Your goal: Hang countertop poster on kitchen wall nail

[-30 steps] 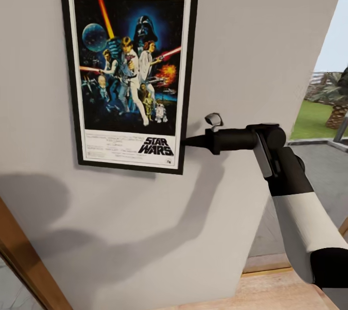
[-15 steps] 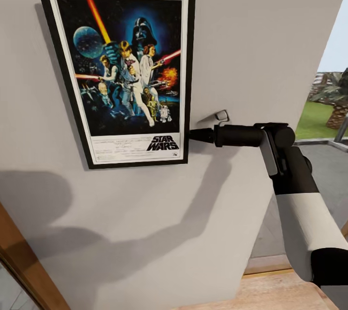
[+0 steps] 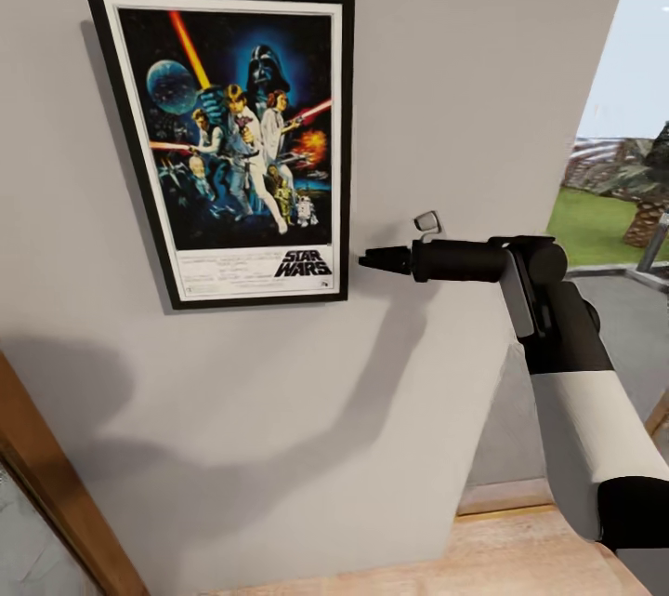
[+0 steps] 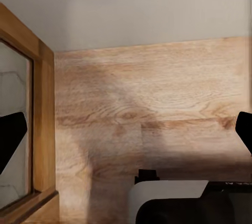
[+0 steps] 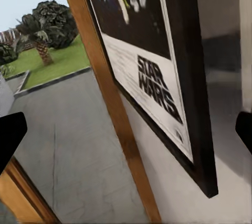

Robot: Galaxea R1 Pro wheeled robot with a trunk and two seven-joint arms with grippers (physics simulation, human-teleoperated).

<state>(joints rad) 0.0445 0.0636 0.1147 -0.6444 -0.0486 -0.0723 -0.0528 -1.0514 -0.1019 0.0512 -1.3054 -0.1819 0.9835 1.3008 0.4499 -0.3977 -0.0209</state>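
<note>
Right tool (image 3: 365, 258), jaws parted and grasping nothing, just beside the lower right corner of the poster (image 3: 243, 140), a small gap between; poster flat against the grey wall (image 3: 483, 66), upright, slightly tilted; hanging appears done, nail hidden; left tool's (image 4: 126, 140) tips wide apart above wooden floor (image 4: 152, 108).

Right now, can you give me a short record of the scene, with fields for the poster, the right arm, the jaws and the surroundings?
poster: poster hangs upright on the grey wall, slightly tilted
right gripper: right gripper is level with the poster's lower right corner, a small gap between them
jaws: apart, holding nothing; the poster's corner lies between them in the right wrist view
left gripper: left gripper open over the wooden floor
surroundings: lawn and a palm outside at the right
</note>
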